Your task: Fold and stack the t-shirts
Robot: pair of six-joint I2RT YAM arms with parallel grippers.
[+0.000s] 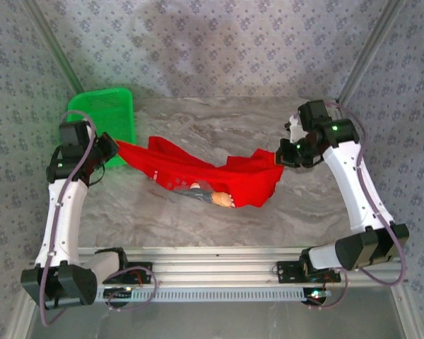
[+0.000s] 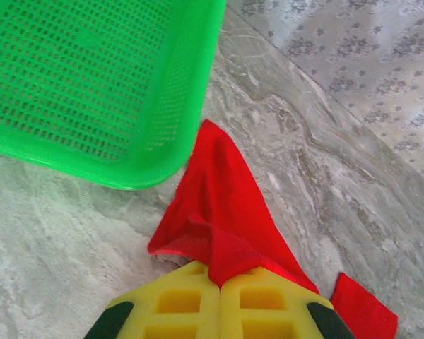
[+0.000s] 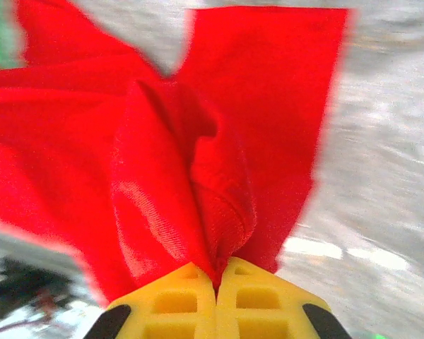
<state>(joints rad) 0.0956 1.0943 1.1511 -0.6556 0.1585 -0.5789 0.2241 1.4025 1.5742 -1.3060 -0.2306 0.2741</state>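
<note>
The left claw (image 1: 113, 150) clamps one end of the red t-shirt (image 1: 198, 171) beside the green basket (image 1: 102, 113). The right claw (image 1: 283, 154) grips the other end, toward the right edge of the desk (image 1: 304, 212).

The t-shirt (image 3: 162, 176) is seen to be matt red cloth with a fine visible grain. The basket (image 2: 191, 106) is moulded in semi-glossy green plastic mesh. The table (image 2: 325, 191) is finished smooth, with a marbled grey pattern.
</note>
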